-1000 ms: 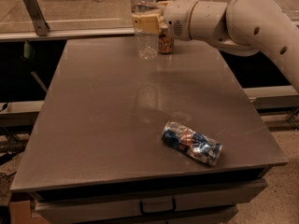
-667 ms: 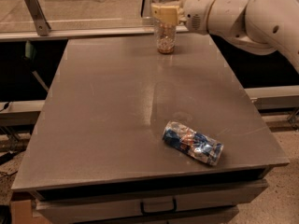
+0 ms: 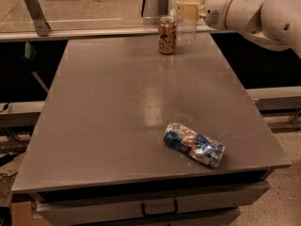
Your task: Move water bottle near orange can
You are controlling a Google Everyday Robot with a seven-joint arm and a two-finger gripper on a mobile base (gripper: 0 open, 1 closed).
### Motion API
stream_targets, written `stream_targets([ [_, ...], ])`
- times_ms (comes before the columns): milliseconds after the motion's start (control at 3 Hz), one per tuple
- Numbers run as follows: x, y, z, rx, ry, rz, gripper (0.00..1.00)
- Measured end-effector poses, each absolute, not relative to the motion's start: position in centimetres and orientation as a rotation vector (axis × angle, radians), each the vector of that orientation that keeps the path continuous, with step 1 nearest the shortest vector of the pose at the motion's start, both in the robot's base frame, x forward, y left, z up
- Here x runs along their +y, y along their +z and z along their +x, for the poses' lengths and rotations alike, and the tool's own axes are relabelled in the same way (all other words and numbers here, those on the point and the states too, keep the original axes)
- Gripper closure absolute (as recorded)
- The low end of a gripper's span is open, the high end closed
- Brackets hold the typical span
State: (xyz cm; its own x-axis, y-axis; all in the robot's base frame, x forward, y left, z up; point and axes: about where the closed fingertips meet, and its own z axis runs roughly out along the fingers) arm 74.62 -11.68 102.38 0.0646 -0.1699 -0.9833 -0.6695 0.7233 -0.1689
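Note:
The orange can [image 3: 167, 35] stands upright at the far edge of the grey table [image 3: 117, 107]. The water bottle [image 3: 187, 32], clear and ribbed, is upright just right of the can, close to it, with its base at or just above the tabletop. My gripper [image 3: 188, 9] reaches in from the right on a white arm [image 3: 249, 13] and is shut on the water bottle's upper body, its beige fingers [image 3: 184, 11] covering the label area. The bottle's cap is cut off at the top of the view.
A crushed blue, silver and red can [image 3: 194, 144] lies on its side near the table's front right corner. A rail and a metal bracket [image 3: 35, 13] run behind the table's far edge. A drawer handle [image 3: 159, 207] shows below the front edge.
The gripper has carried the water bottle to the right, from left of the orange can, across in front of it, to its right side. The can now shows fully.

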Motion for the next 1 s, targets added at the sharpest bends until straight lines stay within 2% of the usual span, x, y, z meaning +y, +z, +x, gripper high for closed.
stream_targets([
  [667, -14.8, 98.8, 78.7, 1.543, 0.459, -0.658, 0.98],
  [1000, -15.5, 97.8, 79.4, 1.547, 0.463, -0.66, 0.75],
])
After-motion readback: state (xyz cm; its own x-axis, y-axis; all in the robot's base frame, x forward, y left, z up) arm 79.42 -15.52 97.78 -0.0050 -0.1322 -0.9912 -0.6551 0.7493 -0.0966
